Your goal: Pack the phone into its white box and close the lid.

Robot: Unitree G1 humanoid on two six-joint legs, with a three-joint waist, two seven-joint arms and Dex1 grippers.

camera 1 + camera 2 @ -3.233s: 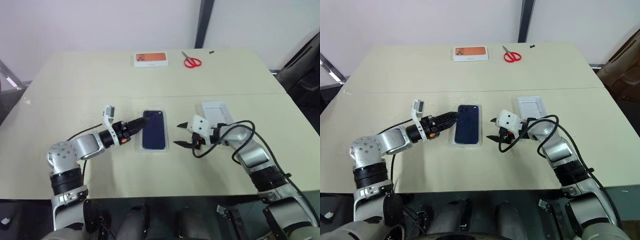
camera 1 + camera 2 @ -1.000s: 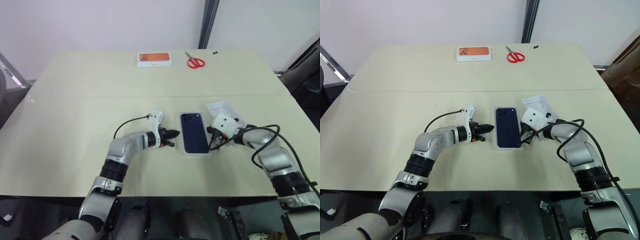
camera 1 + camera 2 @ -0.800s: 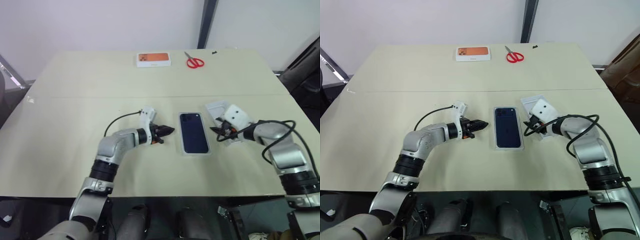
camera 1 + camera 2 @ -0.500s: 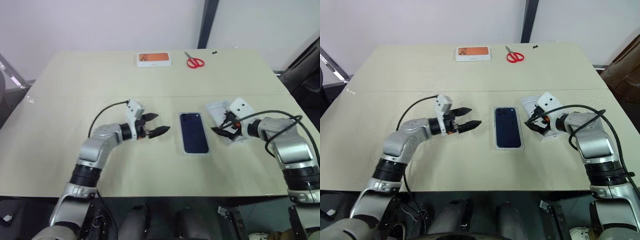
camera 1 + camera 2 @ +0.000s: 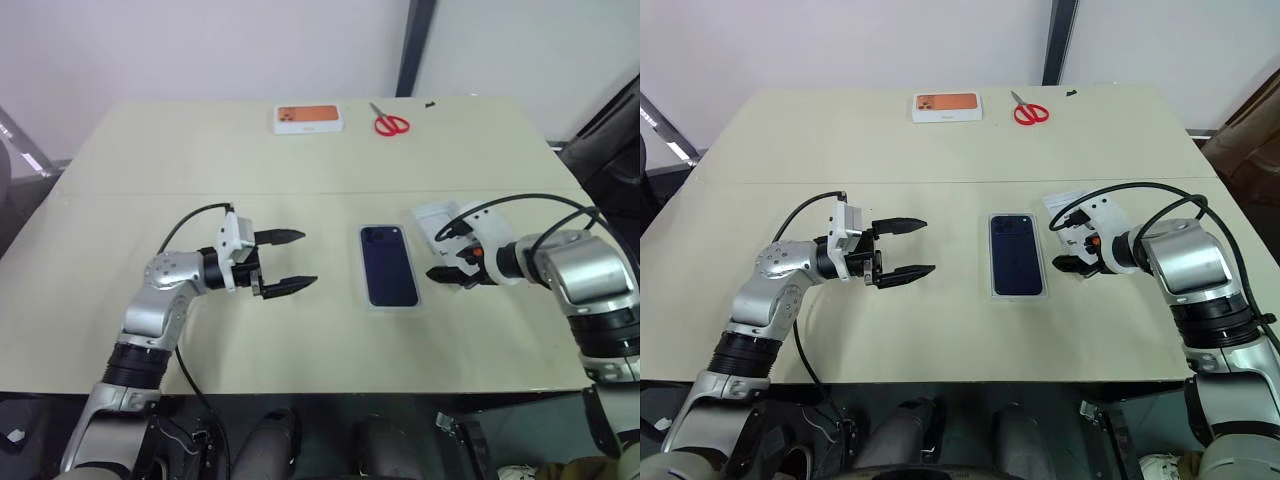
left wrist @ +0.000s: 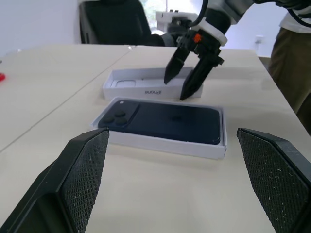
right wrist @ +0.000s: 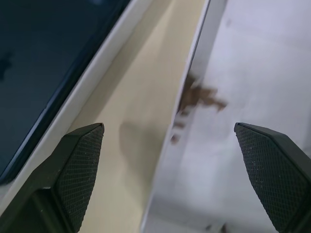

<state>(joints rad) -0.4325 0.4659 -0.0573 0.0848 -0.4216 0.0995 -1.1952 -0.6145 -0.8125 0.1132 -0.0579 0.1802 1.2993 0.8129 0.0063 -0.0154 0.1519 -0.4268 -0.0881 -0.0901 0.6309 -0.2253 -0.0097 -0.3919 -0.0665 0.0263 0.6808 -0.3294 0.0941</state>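
Spanning the whole scene was a beige table (image 5: 150,160), with everything else lying on it. Near its centre sat the white box (image 5: 366,301) — the phone (image 5: 388,264) lay flat inside it, back up, camera cluster at the 12 o'clock corner. At about 3 o'clock from the box, just beside it and apart from it, lay the lid (image 5: 432,218), inner side up, its side wall printed with small lettering seen from the left wrist.

At 9 o'clock from the box, well apart from it, the left gripper (image 5: 285,260) hung level, pointing toward 3 o'clock at the phone, its two black fingers spread wide with nothing between them. At 3 o'clock from the box the right gripper (image 5: 443,258) angled down over the near edge of the lid, fingers also wide apart and empty; the left wrist view showed its tips poised at the lid's near wall, though touch could not be told. From the right wrist, one fingertip sat over the strip of table between box and lid, the other over the lid's white inside, which bore a small brownish mark.

At the far edge, around 12 o'clock, lay an orange-topped box (image 5: 309,118), and at 1 o'clock from the phone — just right of that box — red scissors (image 5: 386,122).
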